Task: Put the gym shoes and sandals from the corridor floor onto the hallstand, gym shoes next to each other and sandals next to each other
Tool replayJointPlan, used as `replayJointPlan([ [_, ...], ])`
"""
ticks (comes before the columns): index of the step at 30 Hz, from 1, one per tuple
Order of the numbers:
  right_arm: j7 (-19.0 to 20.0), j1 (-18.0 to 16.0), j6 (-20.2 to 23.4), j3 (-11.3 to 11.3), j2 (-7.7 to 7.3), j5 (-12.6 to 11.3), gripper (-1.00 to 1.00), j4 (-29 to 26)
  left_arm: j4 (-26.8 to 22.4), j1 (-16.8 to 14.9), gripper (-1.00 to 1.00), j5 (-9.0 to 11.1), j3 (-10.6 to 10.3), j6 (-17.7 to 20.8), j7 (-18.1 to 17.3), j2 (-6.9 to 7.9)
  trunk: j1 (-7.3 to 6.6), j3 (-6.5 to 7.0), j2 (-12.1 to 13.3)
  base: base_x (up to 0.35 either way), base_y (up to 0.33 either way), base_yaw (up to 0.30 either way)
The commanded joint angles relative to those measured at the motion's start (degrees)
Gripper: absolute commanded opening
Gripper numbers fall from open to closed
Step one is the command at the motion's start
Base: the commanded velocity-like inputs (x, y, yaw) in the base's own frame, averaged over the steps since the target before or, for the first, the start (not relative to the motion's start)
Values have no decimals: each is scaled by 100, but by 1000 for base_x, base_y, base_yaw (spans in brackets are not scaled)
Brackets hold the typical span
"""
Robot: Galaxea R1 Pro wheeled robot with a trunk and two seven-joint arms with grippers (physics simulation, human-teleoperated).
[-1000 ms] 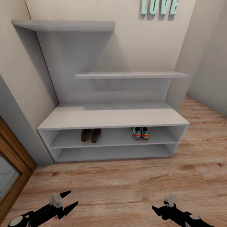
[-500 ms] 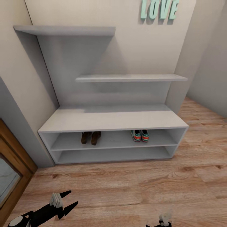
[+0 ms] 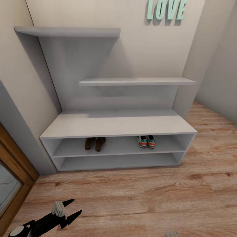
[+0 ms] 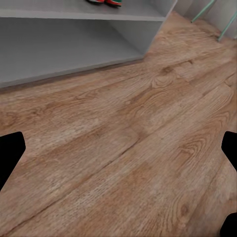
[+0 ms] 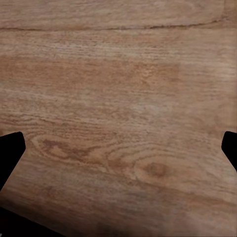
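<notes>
Down at the left, by the wall, a brown wooden door frame point(image 3: 13, 171) with a glass panel edges into the head view. Just beside it the left pincer point(image 3: 71, 208) hangs low over the wood-plank floor point(image 3: 138, 194), its two black fingers spread apart with nothing between them. From the left wrist the same fingers point(image 4: 10, 155) show as dark tips at either side, wide apart, with bare planks between them and the bottom corner of the shoe rack point(image 4: 74, 44) beyond.

The shoe rack point(image 3: 118, 123) stands against the cream wall, a pale grey low unit with a flat top, two long open shelf levels underneath and two stepped wall shelves above. On the upper of the two open levels, toward its left half, the two brown sandals point(image 3: 94, 143) sit side by side, touching or nearly so. Further right on that same level the two gym shoes point(image 3: 146, 141) stand close together, heels facing out, showing green and red-orange. The pairs are well apart from each other, and the lower level holds nothing I can see. The soles of the gym shoes point(image 4: 104, 2) just peek into the left wrist view.

Above and to the right, teal letters spelling LOVE point(image 3: 166, 9) hang on the wall.

From the right wrist, the right pincer point(image 5: 118, 148) has its dark fingertips point(image 5: 9, 153) set far apart over bare floor point(image 5: 118, 98), holding nothing.
</notes>
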Motion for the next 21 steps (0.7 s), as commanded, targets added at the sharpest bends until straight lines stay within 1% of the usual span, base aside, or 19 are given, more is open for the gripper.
replayJointPlan([
  [1,14,1,-23,-50,-2,56,100,4,0,-4,100,-29,16,-52,-16,-3,-1,-5,-2,0,0,0],
  [21,6,8,-19,-49,4,53,100,4,0,-4,100,-21,16,-95,-25,-19,-1,-5,-2,0,0,0],
])
